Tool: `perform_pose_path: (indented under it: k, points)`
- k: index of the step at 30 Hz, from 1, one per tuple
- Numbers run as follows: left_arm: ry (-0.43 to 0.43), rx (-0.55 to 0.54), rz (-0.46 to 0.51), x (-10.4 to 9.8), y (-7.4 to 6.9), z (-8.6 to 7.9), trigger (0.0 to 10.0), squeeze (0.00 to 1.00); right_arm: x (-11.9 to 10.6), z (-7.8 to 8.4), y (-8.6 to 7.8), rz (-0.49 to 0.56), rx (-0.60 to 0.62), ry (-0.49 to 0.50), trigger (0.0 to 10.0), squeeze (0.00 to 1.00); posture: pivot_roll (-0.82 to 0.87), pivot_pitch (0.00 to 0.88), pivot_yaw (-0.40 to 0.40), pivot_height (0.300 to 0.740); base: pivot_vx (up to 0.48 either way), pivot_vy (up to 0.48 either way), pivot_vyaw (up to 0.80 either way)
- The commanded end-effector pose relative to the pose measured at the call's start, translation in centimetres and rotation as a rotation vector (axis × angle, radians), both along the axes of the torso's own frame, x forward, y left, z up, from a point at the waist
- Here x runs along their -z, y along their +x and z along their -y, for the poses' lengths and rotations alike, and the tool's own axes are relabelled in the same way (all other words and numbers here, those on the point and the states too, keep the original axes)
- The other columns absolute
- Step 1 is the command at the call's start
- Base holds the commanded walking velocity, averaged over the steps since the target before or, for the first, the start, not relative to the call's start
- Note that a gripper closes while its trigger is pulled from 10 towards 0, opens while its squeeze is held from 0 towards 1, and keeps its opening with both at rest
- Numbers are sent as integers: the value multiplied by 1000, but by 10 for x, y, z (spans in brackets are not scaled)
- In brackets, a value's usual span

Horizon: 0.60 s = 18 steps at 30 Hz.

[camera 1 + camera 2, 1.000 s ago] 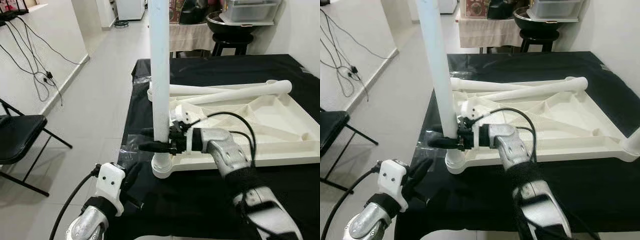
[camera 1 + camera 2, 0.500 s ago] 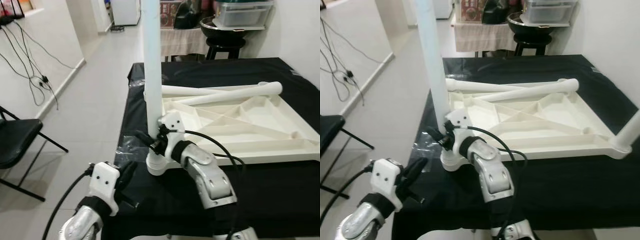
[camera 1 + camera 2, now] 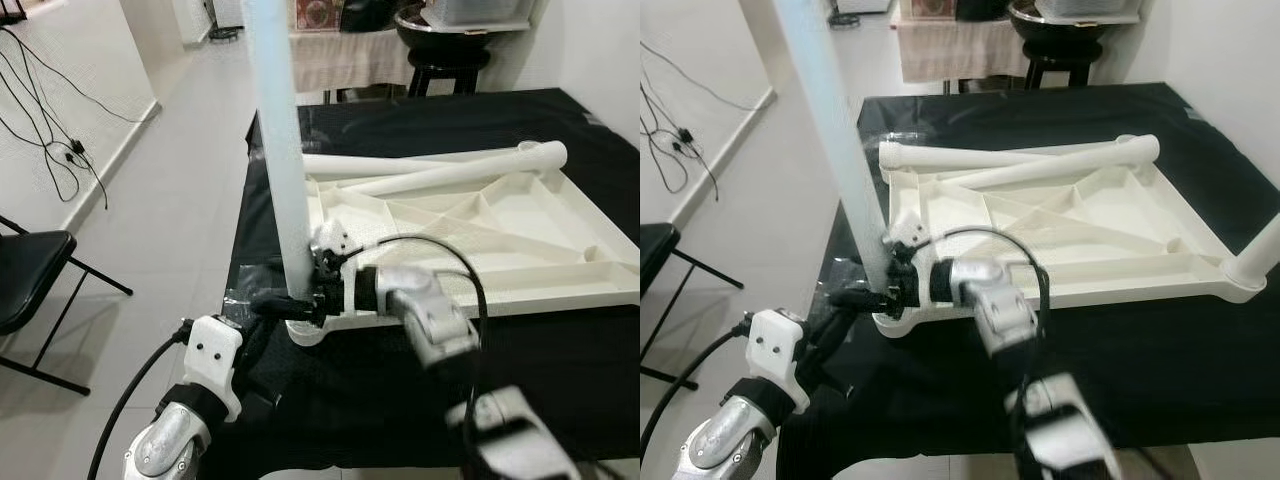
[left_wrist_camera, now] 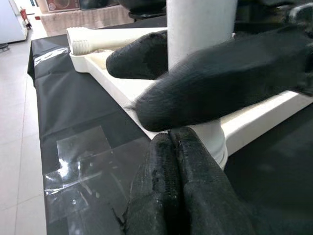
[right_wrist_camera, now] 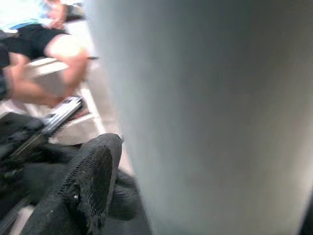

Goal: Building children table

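The right hand (image 3: 290, 298) is clasping the upright white table leg (image 3: 278, 170) above its corner socket (image 3: 312, 330), while the left hand (image 4: 171, 196) is hovering clenched just beside that socket.

My right gripper (image 3: 285, 300) is clamped around the upright leg (image 3: 278, 170) at the near left corner of the upturned tabletop (image 3: 480, 240), blocking that corner. My left gripper (image 4: 171, 196), fingers pressed together, sits just below it with little room between. Two loose legs (image 3: 440, 170) lie across the tabletop's far edge, barring entry there. The black cloth (image 3: 400, 380) in front of the tabletop lies bare. A folding chair (image 3: 30, 275) stands well to the left.
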<state>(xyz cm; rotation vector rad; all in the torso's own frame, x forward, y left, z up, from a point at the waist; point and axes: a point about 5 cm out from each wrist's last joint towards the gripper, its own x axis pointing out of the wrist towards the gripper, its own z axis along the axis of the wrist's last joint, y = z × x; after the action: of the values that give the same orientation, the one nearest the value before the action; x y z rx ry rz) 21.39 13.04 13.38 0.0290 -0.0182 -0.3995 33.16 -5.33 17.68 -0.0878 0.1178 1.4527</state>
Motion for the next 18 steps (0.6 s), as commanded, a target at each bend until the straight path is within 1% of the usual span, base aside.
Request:
perform_pose_path:
  k: [1,2,5,6,12,13,14,15,17,18]
  points:
    - [-1,-6,-24,5,-1,-1,10000,0,5,-3,1,-31,-66,-15,10000,0,45,90,15,740,0,0,0]
    - [-1,-7,-24,5,-1,0,10000,0,6,0,4,-54,-81,-18,10000,0,48,89,14,740,0,0,0]
    - [-2,-7,-25,5,-1,0,10000,0,6,1,6,-70,-91,-18,10000,0,49,88,14,740,0,0,0]
    - [-2,-6,-25,5,-1,0,10000,0,6,4,7,-90,-104,-6,0,0,52,89,14,740,0,0,0]
    - [-1,-5,-26,5,-2,1,10000,0,8,12,9,-88,-139,11,0,0,50,91,14,740,0,0,0]
    - [-1,-6,-25,5,-2,1,10000,0,10,17,9,-79,-119,20,0,0,48,91,15,740,0,0,0]
    - [-1,-6,-25,5,-2,1,10000,0,10,17,9,-79,-119,20,0,0,48,91,15,740,0,0,0]
    - [-1,-6,-25,5,-2,1,10000,0,11,21,9,-72,-103,27,0,0,48,91,15,740,0,0,0]
    - [-1,-6,-25,5,-2,1,10000,0,11,21,9,-72,-103,27,0,0,48,91,15,740,0,0,0]
    - [-1,-6,-25,5,-2,1,10000,0,14,27,8,-56,-56,24,0,0,45,93,14,740,0,0,0]
